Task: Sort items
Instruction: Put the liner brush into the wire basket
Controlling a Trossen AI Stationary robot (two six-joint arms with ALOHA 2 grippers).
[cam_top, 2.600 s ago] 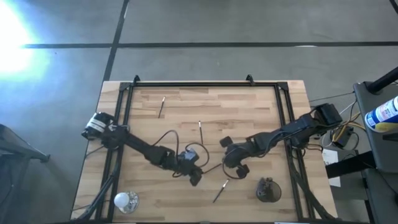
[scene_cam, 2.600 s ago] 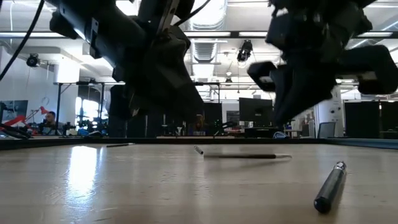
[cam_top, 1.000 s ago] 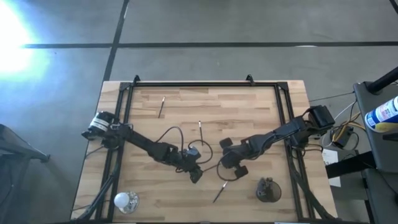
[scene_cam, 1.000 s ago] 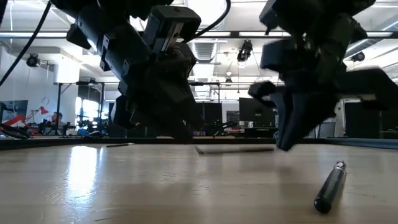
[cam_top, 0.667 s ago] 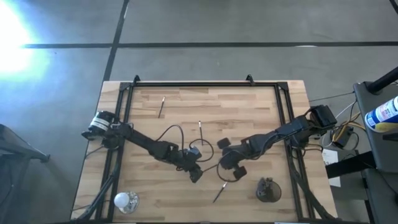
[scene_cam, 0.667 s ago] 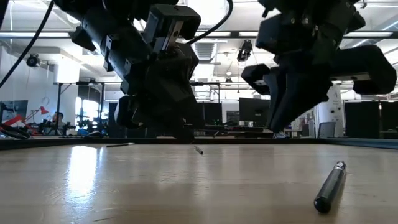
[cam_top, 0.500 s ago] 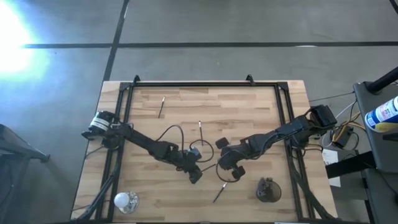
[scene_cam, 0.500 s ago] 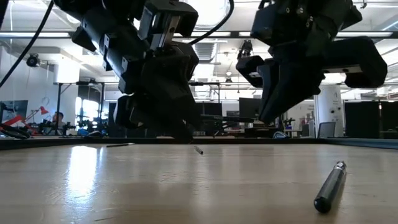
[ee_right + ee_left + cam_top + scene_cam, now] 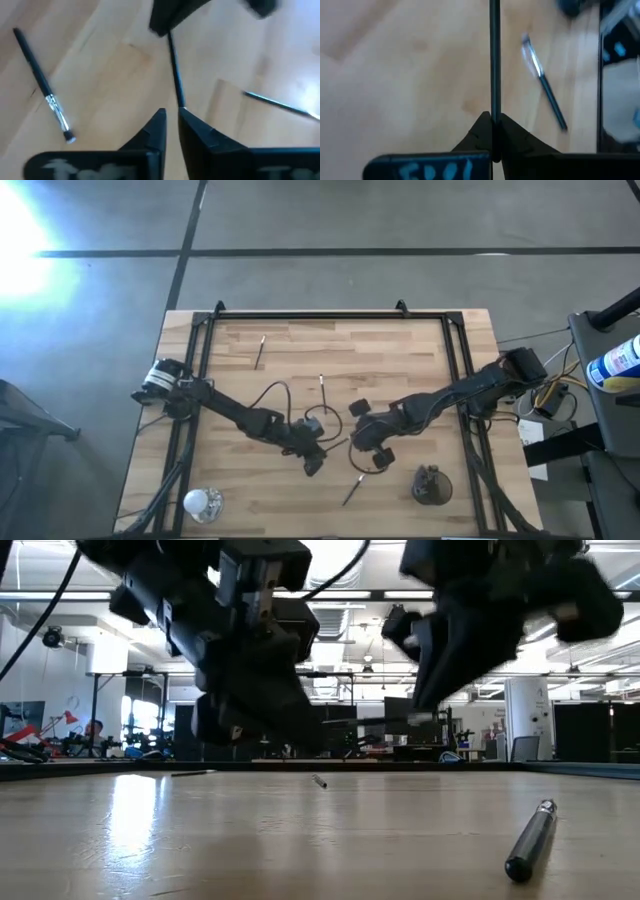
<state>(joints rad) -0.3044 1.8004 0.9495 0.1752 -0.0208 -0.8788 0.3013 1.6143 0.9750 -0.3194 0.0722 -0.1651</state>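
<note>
While both arms meet near the middle of the pale wooden table (image 9: 400, 350), a thin dark stick (image 9: 337, 444) hangs in the air between them, off the wood. Its long line runs from 8 o'clock to 2 o'clock. The left gripper (image 9: 314, 457) pinches the 8 o'clock end tight. The right gripper (image 9: 362, 438) looks pressed on the 2 o'clock end. I think one must let go next. Another dark brush with a silver band (image 9: 353, 488) lies on the table at 5 o'clock.

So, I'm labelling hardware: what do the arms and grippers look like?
Both arms are dark, jointed, with black cables looping beside them. The left gripper and right gripper have black tapered fingers; pale lettering marks each gripper's body.
</note>
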